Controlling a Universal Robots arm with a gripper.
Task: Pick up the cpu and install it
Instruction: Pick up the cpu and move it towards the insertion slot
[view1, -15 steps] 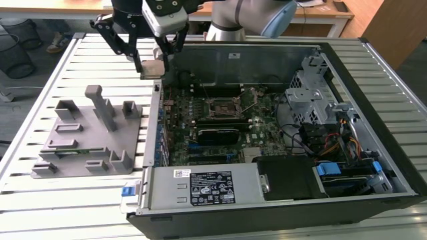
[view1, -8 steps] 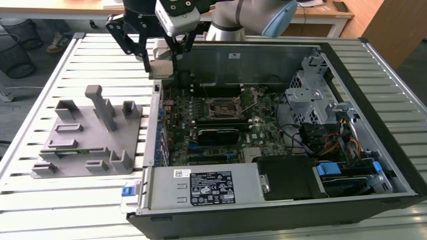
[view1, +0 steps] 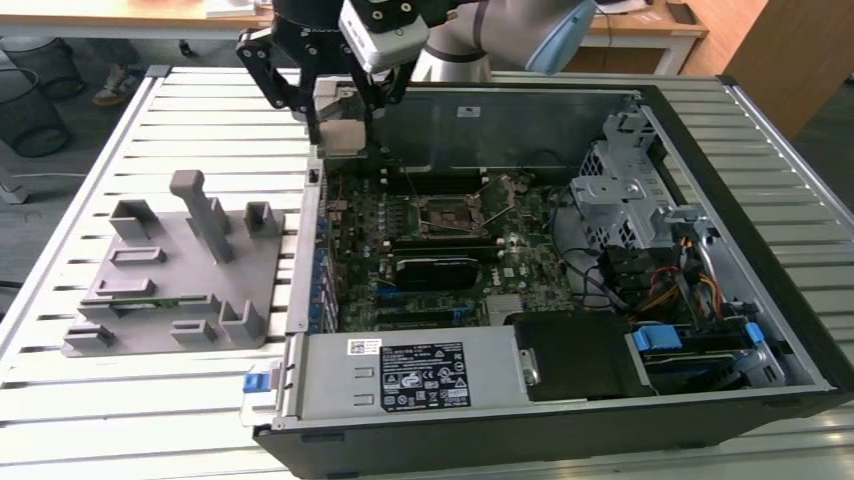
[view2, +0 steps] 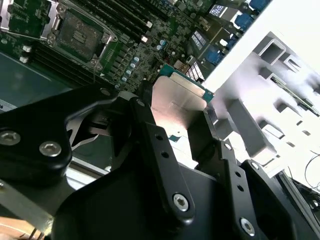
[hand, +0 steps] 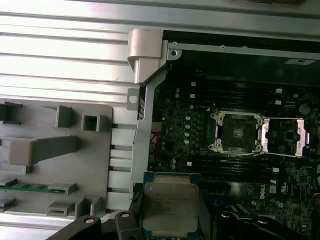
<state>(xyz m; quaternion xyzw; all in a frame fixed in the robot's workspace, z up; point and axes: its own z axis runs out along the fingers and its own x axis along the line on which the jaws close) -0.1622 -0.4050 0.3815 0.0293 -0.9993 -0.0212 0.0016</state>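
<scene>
The cpu (view1: 343, 137) is a flat square chip with a silvery top. It hangs in the air over the back left corner of the open computer case (view1: 534, 440), above the case wall. My gripper (view1: 343, 118) is shut on it, one black finger on each side. In both wrist views the cpu (view2: 180, 97) (hand: 170, 202) sits between the fingers (view2: 150, 145). The motherboard's cpu socket (view1: 447, 215) (hand: 237, 132) lies open in the middle of the board, with its metal frame folded aside. The socket is to the exterior view's right of the chip and nearer the camera.
A grey plastic fixture (view1: 174, 270) with posts and slots sits on the slatted table at the exterior view's left of the case. Inside the case are a drive cage (view1: 621, 180), cables and a power supply (view1: 414, 375) at the front. Memory slots flank the socket.
</scene>
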